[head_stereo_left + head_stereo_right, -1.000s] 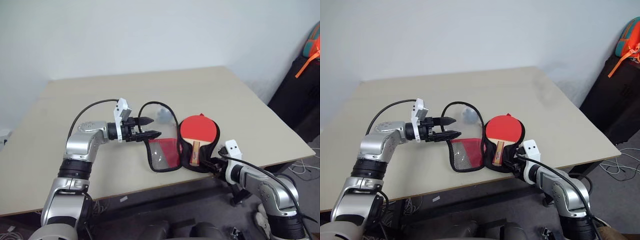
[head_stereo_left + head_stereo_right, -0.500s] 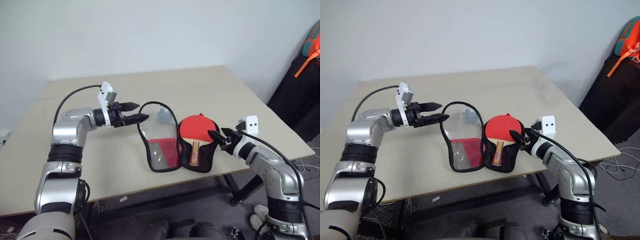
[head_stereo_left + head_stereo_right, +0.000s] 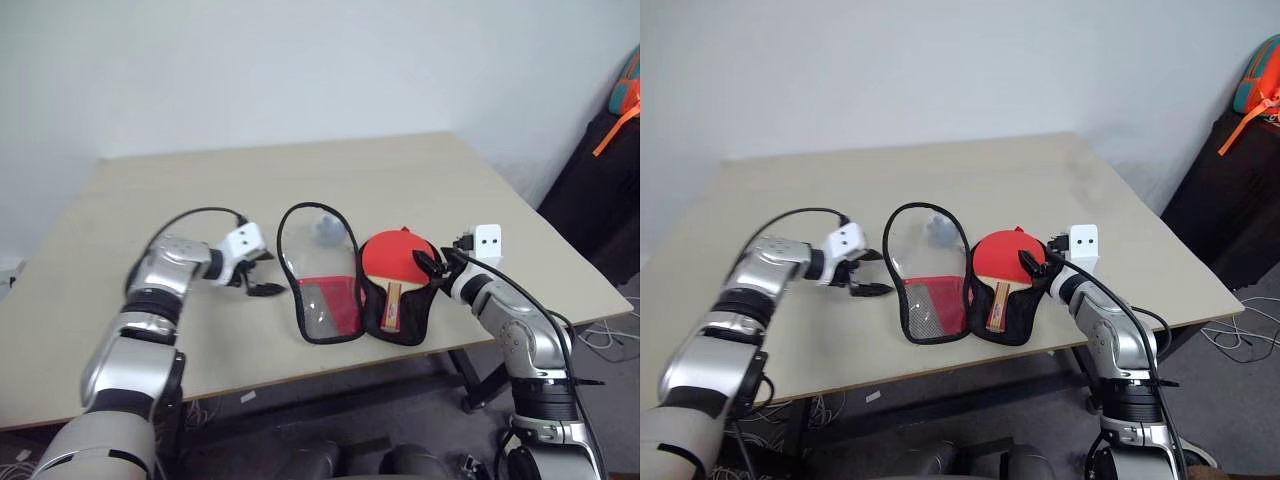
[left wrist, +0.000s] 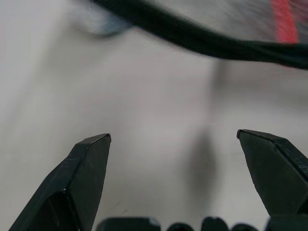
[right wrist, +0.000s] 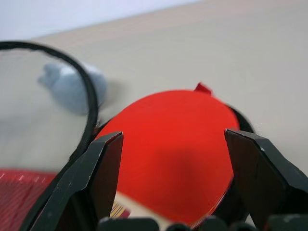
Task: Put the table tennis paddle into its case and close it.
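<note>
Plainly open, the right tool (image 3: 1037, 266) hovers beside the table tennis paddle (image 3: 394, 262) lying in the unzipped case (image 3: 345, 275); the left tool (image 3: 258, 274), spread wide, has the case's rim just ahead, blurred.

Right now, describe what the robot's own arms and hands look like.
Both arms are built of rounded silver-grey segments joined by black rings. A black cable loops from each forearm to a small white box mounted at the wrist. The left hand and the right hand each end in two black, tapering, pointed fingers.
</note>
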Robot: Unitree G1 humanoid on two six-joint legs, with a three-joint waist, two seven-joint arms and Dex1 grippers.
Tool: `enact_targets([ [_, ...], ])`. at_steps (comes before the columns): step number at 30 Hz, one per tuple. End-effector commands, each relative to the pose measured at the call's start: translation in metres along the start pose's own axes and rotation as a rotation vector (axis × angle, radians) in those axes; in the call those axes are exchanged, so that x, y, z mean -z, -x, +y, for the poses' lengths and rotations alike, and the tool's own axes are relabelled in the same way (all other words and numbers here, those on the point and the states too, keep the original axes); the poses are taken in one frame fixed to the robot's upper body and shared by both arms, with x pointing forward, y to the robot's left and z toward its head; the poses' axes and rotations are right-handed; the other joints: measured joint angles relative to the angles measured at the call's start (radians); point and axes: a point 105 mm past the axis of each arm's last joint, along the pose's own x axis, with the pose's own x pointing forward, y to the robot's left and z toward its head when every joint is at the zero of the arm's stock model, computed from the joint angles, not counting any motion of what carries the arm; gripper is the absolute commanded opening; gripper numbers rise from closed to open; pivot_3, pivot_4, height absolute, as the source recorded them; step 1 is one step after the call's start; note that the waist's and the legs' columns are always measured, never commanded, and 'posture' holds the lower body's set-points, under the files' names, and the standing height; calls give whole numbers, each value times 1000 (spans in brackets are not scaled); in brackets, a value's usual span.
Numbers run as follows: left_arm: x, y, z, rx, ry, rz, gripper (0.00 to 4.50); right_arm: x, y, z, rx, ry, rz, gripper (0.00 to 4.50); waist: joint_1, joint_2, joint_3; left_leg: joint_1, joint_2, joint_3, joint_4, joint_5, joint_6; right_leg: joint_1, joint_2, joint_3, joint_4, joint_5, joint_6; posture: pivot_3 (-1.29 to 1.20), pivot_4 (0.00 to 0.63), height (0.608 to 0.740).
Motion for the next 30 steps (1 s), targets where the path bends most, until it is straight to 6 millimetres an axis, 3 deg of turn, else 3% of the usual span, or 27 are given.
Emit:
enact_targets([
  [1, -36, -21, -8, 53, -56, -133, 4500, -26, 2, 0, 18, 11, -110, 3636, -1, 0, 0, -1, 0, 0, 0, 0, 0, 0, 0, 0, 0, 0, 0, 0, 0, 740],
  [6, -82, -44, -24, 127, 59, -367, 4500, -50, 16, -8, 57, -81, -254, 3636, -7, 0, 0, -1, 0, 0, 0, 0, 1, -2, 0, 0, 1, 0, 0, 0, 0, 740],
  [11, -99, -55, -37, 192, 106, -430, 4500, -65, 30, -29, 163, -186, -373, 3636, -13, 0, 0, 0, 0, 0, 0, 0, 1, -1, 0, 0, 2, 0, 0, 0, 0, 740],
  [15, -112, -68, -52, 248, 136, -460, 4500, -63, 37, -45, 261, -207, -388, 3636, -12, 0, 0, 0, 0, 0, 1, 0, 1, -1, 0, 1, 2, 0, 0, 0, 0, 740],
  [22, -119, -76, -59, 256, 208, -466, 4500, -50, 37, -50, 317, -191, -344, 3636, -12, 0, 0, 0, 0, 0, 0, 0, 1, -1, 0, 1, 2, 0, 0, 0, 0, 740],
  [26, -123, -63, -50, 258, 337, -480, 4500, -39, 34, -52, 342, -181, -301, 3636, -14, 0, 0, 0, 0, 0, 0, 0, 0, -1, 0, 1, 2, 0, 0, 0, 0, 740],
  [30, -108, -53, -49, 241, 428, -418, 4500, -37, 31, -50, 343, -171, -287, 3636, -15, 0, 0, 0, 0, 0, 0, 0, 0, -2, 1, 1, 2, 0, 0, 0, 0, 740],
])
